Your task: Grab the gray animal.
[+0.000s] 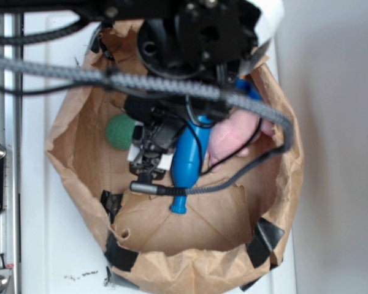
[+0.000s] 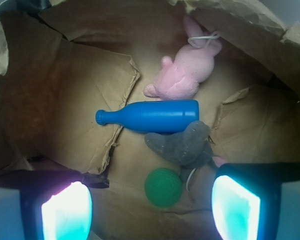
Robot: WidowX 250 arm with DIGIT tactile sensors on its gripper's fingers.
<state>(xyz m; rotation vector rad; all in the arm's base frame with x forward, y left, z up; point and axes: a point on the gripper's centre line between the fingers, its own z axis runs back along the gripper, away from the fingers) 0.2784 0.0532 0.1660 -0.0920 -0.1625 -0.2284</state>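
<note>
Gray animal (image 2: 184, 145) lies ungrasped against the blue bottle (image 2: 150, 116), on its green ball (image 2: 163, 187) side; claw (image 2: 151, 209) wide, empty, above it; descent and closing remain.

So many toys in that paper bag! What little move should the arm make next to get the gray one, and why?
Probably a small shift toward the right finger's side, then straight down. In the wrist view the gray animal lies nearer the right finger than midway between the open fingers, wedged between the blue bottle and the green ball. Centering first should keep the fingers off those neighbors.
</note>
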